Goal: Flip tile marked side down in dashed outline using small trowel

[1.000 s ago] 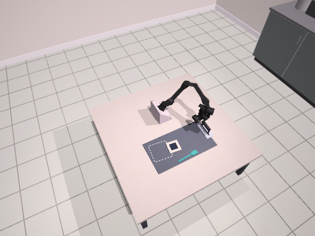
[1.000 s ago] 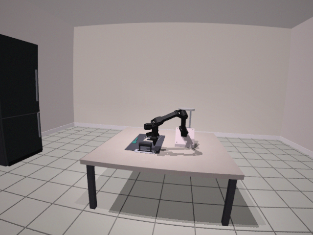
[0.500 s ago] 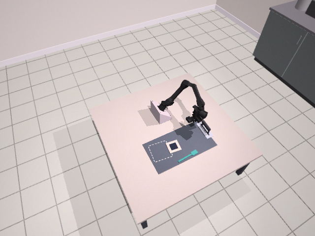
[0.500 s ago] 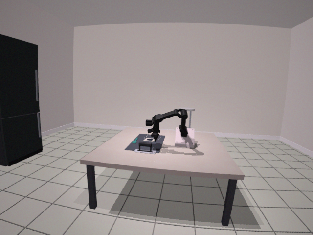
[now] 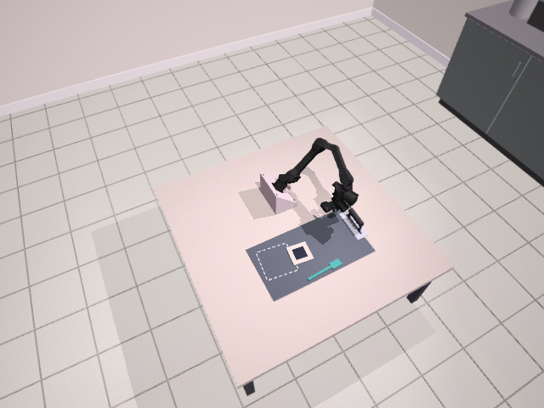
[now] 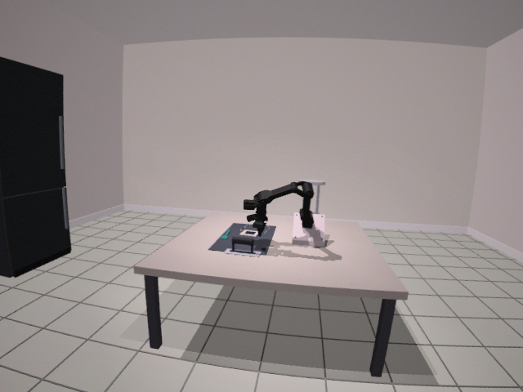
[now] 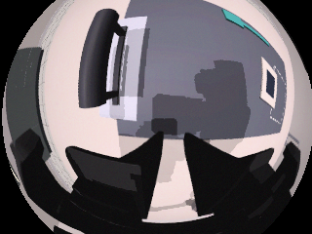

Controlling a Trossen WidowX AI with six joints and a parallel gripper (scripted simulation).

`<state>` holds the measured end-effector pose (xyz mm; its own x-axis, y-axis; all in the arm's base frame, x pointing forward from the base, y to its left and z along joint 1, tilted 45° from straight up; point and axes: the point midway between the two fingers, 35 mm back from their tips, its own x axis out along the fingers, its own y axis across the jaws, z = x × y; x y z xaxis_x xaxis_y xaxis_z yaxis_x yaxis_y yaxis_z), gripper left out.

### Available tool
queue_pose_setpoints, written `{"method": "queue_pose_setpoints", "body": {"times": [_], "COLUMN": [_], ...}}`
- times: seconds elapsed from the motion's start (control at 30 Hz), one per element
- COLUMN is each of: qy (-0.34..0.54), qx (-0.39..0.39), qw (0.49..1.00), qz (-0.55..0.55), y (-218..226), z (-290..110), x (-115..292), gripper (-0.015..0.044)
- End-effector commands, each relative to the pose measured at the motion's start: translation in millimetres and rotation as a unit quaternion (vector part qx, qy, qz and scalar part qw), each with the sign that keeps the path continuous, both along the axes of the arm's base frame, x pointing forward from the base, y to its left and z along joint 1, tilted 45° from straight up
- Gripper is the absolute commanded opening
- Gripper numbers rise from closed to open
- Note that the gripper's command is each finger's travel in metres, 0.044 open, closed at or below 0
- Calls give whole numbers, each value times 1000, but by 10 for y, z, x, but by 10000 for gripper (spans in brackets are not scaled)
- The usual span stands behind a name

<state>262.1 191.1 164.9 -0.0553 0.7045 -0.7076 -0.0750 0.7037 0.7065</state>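
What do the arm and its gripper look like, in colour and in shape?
The arm is matte black all over, built of slim rounded links with thicker joints. It is mounted on a pale pinkish wedge-shaped block. The gripper is black too; its two fingers are flat, pointed wedges that narrow toward the tips. No cables, labels or markings can be made out.
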Motion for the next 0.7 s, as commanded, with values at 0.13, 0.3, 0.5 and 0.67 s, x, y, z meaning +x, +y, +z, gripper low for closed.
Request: {"method": "queue_pose_setpoints", "body": {"times": [0.13,0.3,0.5,0.67], "qy": [0,0,0,0], "qx": [0,0,0,0], "qw": [1000,1000,1000,1000], "qz": [0,0,0,0], "y": [0,0,0,0], "z": [0,0,0,0], "x": [0,0,0,0], "gripper": [100,100,0,0]}}
